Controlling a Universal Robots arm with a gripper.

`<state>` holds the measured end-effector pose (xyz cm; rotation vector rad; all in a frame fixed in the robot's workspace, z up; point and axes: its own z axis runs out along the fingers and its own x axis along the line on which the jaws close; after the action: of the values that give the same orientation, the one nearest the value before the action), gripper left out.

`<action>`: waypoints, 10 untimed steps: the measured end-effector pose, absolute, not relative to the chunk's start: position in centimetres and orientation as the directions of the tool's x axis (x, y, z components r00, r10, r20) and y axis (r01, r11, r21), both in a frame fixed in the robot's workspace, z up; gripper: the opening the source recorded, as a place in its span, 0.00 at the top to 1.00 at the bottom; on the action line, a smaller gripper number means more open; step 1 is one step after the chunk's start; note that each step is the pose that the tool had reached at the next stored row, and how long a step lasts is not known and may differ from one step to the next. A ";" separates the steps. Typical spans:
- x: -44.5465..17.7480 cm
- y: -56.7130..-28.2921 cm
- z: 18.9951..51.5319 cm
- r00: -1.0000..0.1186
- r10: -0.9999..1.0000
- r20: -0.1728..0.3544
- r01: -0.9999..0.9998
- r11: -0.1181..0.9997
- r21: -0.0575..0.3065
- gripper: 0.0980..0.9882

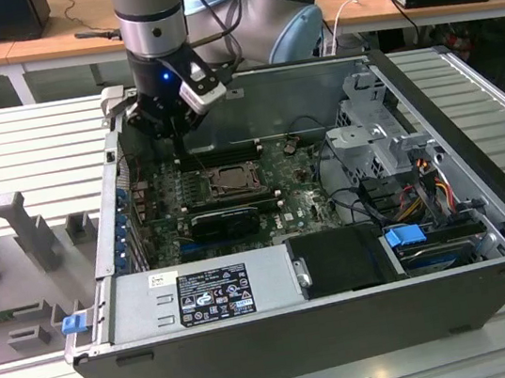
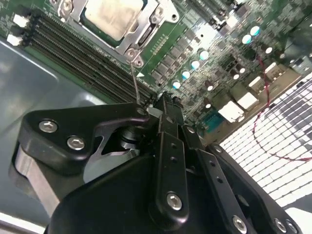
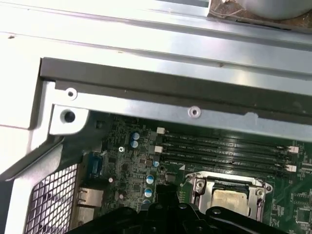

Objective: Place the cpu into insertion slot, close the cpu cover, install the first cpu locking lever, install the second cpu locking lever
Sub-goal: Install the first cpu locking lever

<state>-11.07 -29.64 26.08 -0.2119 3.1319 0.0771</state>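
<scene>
The cpu (image 2: 111,14) lies in the insertion slot (image 1: 228,179) on the green motherboard, its pale metal top showing through the window of the cpu cover (image 2: 146,35), which lies flat over it. In the first wrist view the cpu (image 3: 229,199) and the cover's frame (image 3: 197,186) sit just past the gripper (image 3: 168,195). A thin wire locking lever (image 2: 134,80) rises from the socket's corner up to my gripper (image 2: 166,100), whose fingers are together. Whether the lever touches them I cannot tell. In the exterior view the gripper (image 1: 173,134) hangs over the board's back corner, towards that view's left.
Long black memory slots (image 3: 224,146) run beside the socket, next to the case's metal wall (image 3: 170,87). A vent grille (image 3: 48,200) and ports stand at the case rear. The power supply (image 1: 201,292), drive cage (image 1: 377,132) and loose cables (image 1: 423,182) fill the rest of the case.
</scene>
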 end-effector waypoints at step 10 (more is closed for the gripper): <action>-10.4 -28.9 25.9 -0.991 -0.135 -0.005 -0.135 0.990 0.049 0.99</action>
<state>-10.36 -28.91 25.87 -0.2118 3.1320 0.0771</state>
